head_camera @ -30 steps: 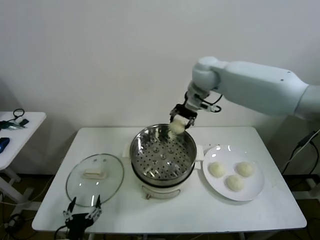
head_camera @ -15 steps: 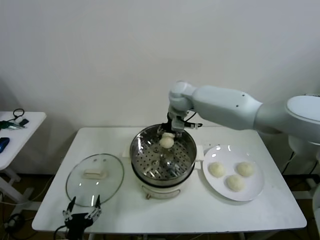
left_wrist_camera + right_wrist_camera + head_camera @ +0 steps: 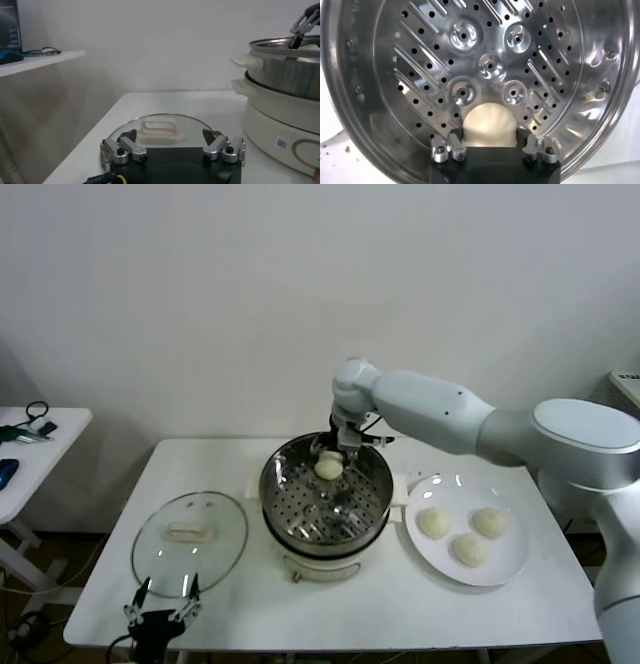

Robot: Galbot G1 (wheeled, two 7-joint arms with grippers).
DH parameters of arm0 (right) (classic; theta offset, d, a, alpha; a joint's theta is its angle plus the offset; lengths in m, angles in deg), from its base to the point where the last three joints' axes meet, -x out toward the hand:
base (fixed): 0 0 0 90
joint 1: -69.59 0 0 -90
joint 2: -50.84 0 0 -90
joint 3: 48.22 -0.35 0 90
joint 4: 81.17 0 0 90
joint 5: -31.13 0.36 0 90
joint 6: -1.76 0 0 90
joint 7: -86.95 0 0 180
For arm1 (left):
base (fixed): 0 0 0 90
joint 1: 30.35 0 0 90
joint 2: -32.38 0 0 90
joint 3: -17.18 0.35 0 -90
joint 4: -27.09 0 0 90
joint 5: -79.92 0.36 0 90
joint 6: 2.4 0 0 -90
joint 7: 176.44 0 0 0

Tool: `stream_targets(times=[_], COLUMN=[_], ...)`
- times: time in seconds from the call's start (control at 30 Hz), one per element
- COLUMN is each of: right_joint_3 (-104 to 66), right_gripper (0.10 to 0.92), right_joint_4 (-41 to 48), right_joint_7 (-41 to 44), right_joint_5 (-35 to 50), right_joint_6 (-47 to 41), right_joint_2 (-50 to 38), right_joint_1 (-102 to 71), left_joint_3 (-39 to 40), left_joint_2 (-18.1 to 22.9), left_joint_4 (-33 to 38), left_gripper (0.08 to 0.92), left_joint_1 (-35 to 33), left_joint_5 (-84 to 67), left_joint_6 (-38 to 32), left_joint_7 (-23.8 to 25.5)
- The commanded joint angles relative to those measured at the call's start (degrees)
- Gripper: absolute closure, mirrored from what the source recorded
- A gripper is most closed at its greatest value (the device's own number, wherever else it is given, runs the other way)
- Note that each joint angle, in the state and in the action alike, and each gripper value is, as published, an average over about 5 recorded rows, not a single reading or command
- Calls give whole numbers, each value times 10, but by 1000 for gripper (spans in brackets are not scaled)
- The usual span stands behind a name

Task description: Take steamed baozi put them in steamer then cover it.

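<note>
Your right wrist view showed the right gripper (image 3: pixel 490 148) open around one baozi (image 3: pixel 488 125) on the steamer (image 3: pixel 326 492) tray; head view added three baozi (image 3: pixel 434 523) on the plate (image 3: pixel 513 565), cover (image 3: pixel 190 539) left, left gripper (image 3: pixel 163 611) open.

Baozi (image 3: pixel 488 125) underside behind end effector (image 3: pixel 491 150)

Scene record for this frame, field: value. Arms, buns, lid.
right gripper: open, low inside the steamer at its far side
bun in steamer: one, on the perforated tray, between the open jaws
buns on plate: three, right of steamer
lid: flat on the table, left of steamer
left gripper: open, at the table's near edge beside the lid, idle
</note>
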Motion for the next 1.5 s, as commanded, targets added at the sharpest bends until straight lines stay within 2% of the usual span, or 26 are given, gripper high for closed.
stream_targets(times=[0.03,0.17,0.3,0.37,0.47,0.73,0.93,1.17,1.5], right_joint_3=[38,91,182,215,253,334,290,155,61], right_gripper=[208,203,202,202,203,203,203,203,203], right_joint_4=[-13,-31,-56,-68,-90,-195,-250,-228,-164], right_joint_7=[26,66,122,139,137,82,35,-6,-24], right_joint_5=[111,278,488,543,581,557,504,415,362], right_joint_6=[4,-21,-123,-203,-306,-459,-524,-559,-570], right_joint_2=[-8,-37,-88,-126,-187,-317,-375,-384,-340], right_joint_1=[65,154,245,277,307,288,185,22,-89], left_joint_3=[1,5,8,8,8,6,5,1,-1], left_joint_2=[2,4,5,4,3,2,2,2,6], left_joint_4=[5,11,14,14,15,22,23,20,17], left_gripper=[177,177,177,177,177,177,177,177,177], left_joint_1=[-3,-7,-11,-12,-14,-15,-15,-16,-17], left_joint_5=[2,6,9,11,12,11,10,10,11], left_joint_6=[1,1,-1,-2,-3,-5,-7,-9,-10], left_joint_7=[1,1,1,1,1,1,1,1,-1])
